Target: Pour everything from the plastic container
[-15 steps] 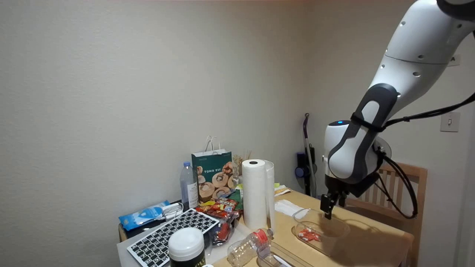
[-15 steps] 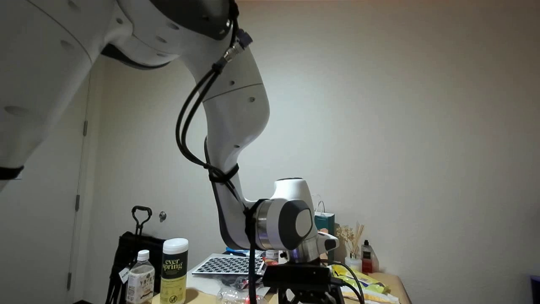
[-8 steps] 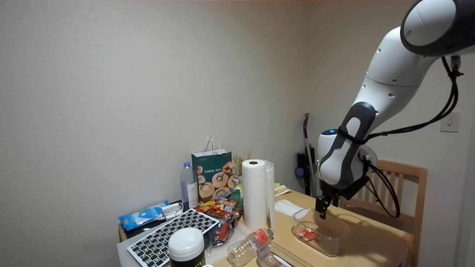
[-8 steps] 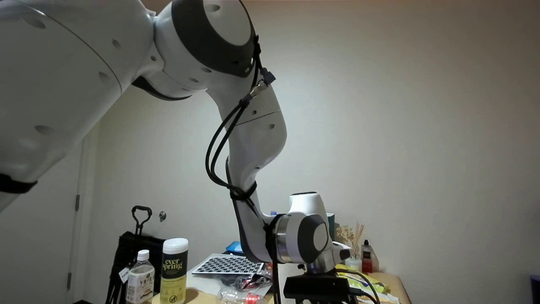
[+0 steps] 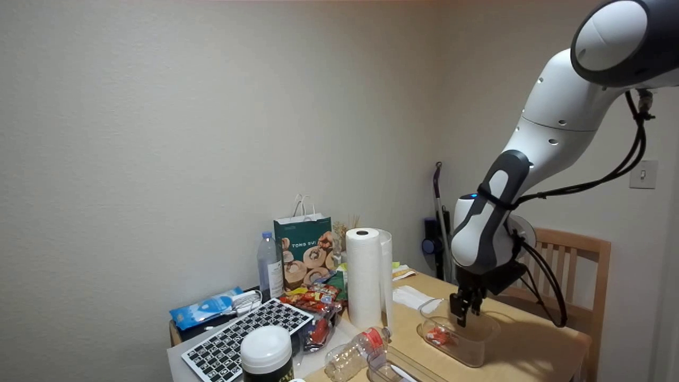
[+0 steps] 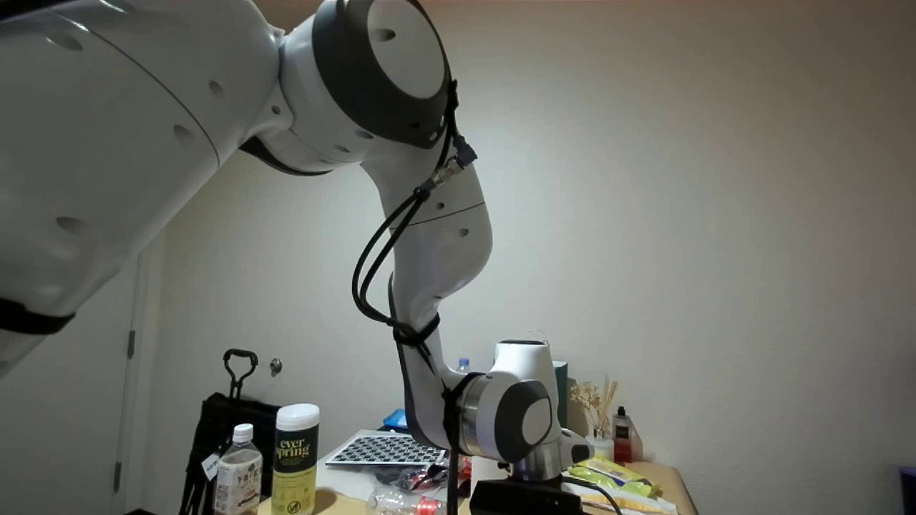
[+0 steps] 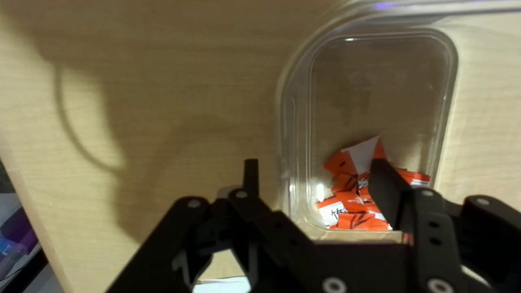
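The plastic container, a clear rounded tray, stands upright on the table in an exterior view (image 5: 480, 351) and in the wrist view (image 7: 295, 134). Small orange-red and white packets (image 7: 354, 203) lie inside it at one end; they also show in an exterior view (image 5: 439, 336). My gripper (image 7: 316, 175) is open and empty. In the wrist view one finger lies outside the container's long wall, the other over the packets, with the wall between them. In an exterior view the gripper (image 5: 469, 315) points down at the container; finger height against the rim is hard to tell.
A paper-towel roll (image 5: 363, 278) and a lying clear bottle (image 5: 355, 353) stand near the container. A second clear tray (image 5: 424, 370) is at the front. A napkin (image 5: 414, 297) lies behind. A white-lidded canister (image 6: 295, 458), snack bags (image 5: 315, 297) and a chair (image 5: 581, 244) surround the workspace.
The arm has moved left in an exterior view and come down, bringing the gripper lower over the container. The container and packets have not moved.
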You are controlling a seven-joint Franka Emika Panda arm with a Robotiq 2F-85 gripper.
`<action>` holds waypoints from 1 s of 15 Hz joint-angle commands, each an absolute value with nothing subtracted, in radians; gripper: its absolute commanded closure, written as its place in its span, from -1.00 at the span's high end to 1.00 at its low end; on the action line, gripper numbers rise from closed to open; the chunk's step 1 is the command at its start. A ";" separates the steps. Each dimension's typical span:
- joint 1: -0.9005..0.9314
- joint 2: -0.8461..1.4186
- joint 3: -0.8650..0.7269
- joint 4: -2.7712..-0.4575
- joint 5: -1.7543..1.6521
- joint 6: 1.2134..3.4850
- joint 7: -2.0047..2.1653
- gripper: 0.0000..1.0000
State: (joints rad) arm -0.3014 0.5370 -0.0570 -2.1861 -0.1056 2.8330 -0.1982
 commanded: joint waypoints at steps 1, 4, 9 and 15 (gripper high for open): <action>-0.352 0.557 -0.017 -2.159 -0.046 2.802 -0.268 -0.20; -0.360 0.565 -0.016 -2.141 -0.035 2.793 -0.267 -0.58; -0.298 0.518 -0.062 -2.129 -0.072 2.791 -0.217 -1.00; -0.194 0.431 -0.087 -2.125 -0.111 2.787 -0.204 -0.97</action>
State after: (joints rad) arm -0.2412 0.5006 -0.0725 -2.1012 -0.0843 2.8145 -0.2124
